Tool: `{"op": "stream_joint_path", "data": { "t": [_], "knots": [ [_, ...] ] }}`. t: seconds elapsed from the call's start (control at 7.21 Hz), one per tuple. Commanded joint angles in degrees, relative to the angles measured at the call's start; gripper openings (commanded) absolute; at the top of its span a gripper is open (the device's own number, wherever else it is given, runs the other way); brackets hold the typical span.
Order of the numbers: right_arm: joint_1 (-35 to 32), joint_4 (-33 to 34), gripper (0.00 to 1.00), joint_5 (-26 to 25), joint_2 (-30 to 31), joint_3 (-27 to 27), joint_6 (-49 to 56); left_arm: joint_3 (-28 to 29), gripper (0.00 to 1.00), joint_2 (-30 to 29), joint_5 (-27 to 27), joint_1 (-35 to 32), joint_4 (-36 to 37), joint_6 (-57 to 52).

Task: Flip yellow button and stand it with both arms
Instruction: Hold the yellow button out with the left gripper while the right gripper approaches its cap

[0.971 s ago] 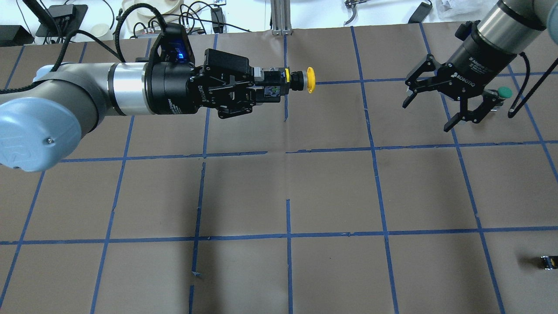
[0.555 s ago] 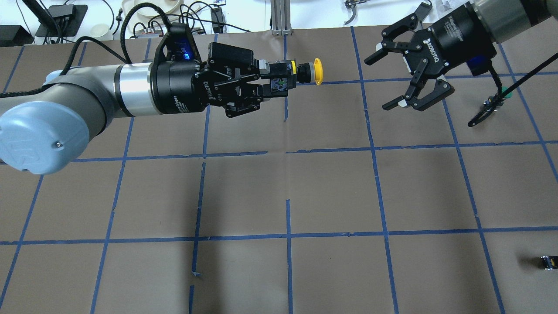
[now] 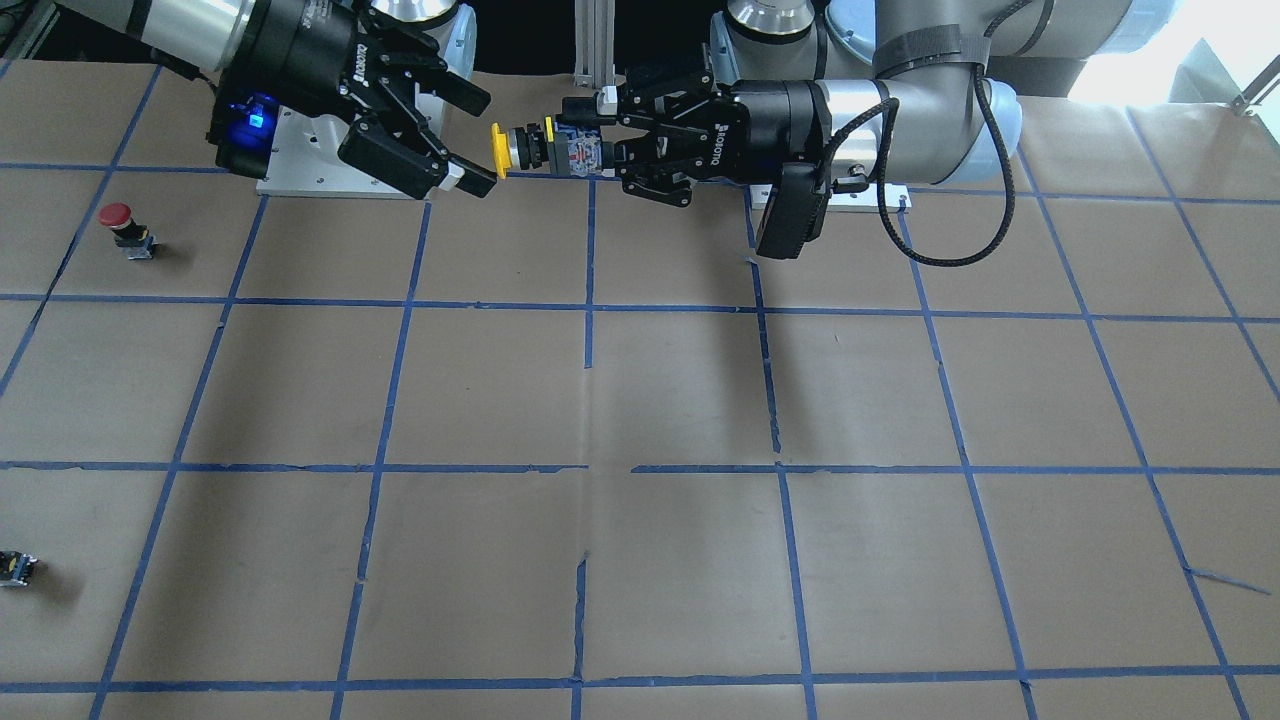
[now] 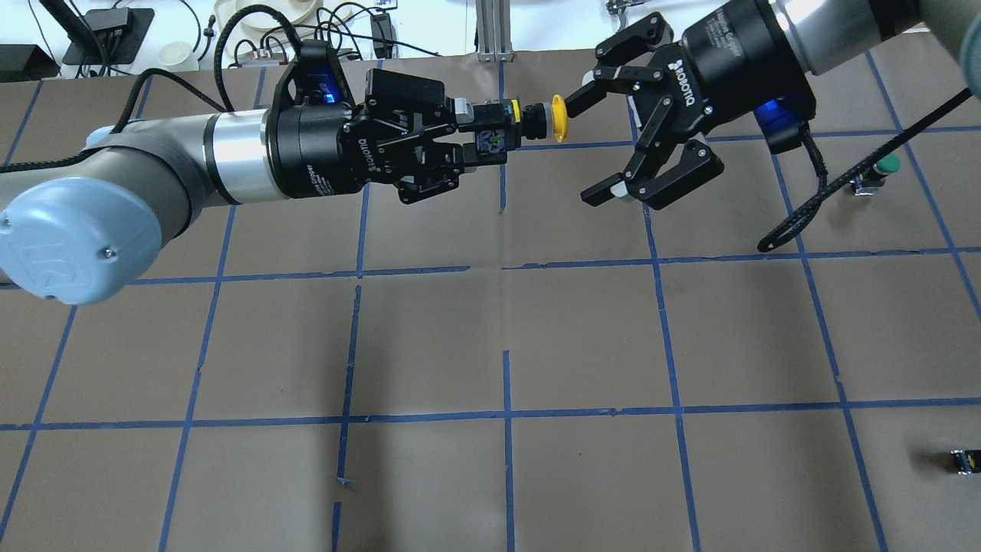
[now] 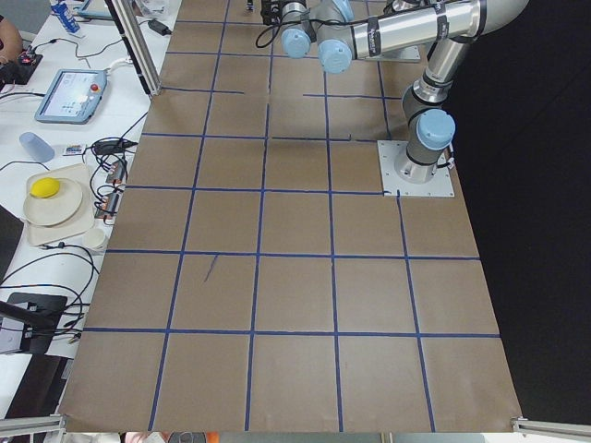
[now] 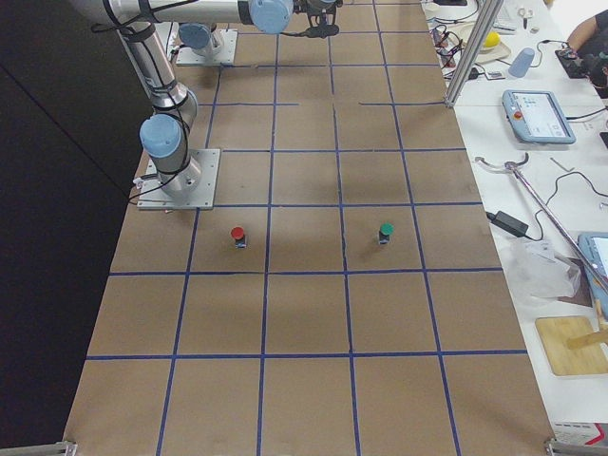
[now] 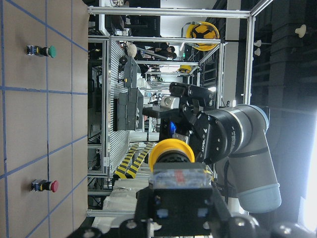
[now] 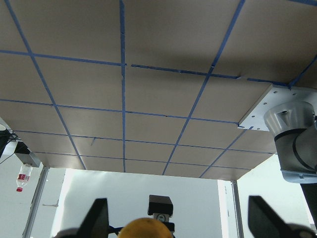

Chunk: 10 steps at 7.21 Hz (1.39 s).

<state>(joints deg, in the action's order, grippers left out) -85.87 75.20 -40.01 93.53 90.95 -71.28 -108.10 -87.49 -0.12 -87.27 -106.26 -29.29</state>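
Note:
The yellow button [image 4: 536, 123] hangs level above the table, its cap pointing at my right gripper. My left gripper [image 4: 479, 138] is shut on its black-and-grey contact block. It also shows in the front view [image 3: 530, 148] and the left wrist view [image 7: 172, 154]. My right gripper [image 4: 584, 149] is open, with its fingertips right at the yellow cap, one on either side, apart from it. In the right wrist view the cap [image 8: 146, 228] sits low between the two spread fingers [image 8: 96, 218].
A green-capped button [image 4: 881, 167] stands at the far right of the brown, blue-taped table [image 4: 506, 330]. A red-capped button [image 3: 125, 225] stands near the right arm's base.
My right gripper has swung left from beside the green-capped button up to the yellow cap, staying open. My left gripper has stayed almost still with the button.

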Motion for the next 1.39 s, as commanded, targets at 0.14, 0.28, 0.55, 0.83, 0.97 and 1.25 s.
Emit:
{"op": "stream_joint_path", "data": {
  "t": [0.14,0.28,0.55,0.83,0.97,1.25],
  "knots": [
    [-1.2,3.6,0.99,0.7,0.4,-0.1,-4.0,0.0,0.02,0.0,-0.7,0.0,0.0,0.2],
    [-1.2,3.8,0.99,1.0,0.3,-0.2,-4.0,0.0,0.02,0.0,-0.7,0.0,0.0,0.2],
    [-1.1,6.3,0.99,1.1,0.0,-0.2,-4.2,0.0,0.02,0.0,-0.7,0.0,0.0,0.2],
    [-1.1,6.3,0.96,0.8,0.3,-0.2,-4.5,0.0,0.02,0.0,-0.7,0.0,0.0,0.2],
    [-1.1,7.1,0.87,0.8,0.3,-0.2,-4.4,0.0,0.02,0.0,-0.7,0.0,0.0,0.2],
    [-1.1,8.5,0.56,0.9,0.3,-0.1,-4.4,0.0,0.02,0.0,-0.7,0.0,0.0,0.2]
  ]
}}
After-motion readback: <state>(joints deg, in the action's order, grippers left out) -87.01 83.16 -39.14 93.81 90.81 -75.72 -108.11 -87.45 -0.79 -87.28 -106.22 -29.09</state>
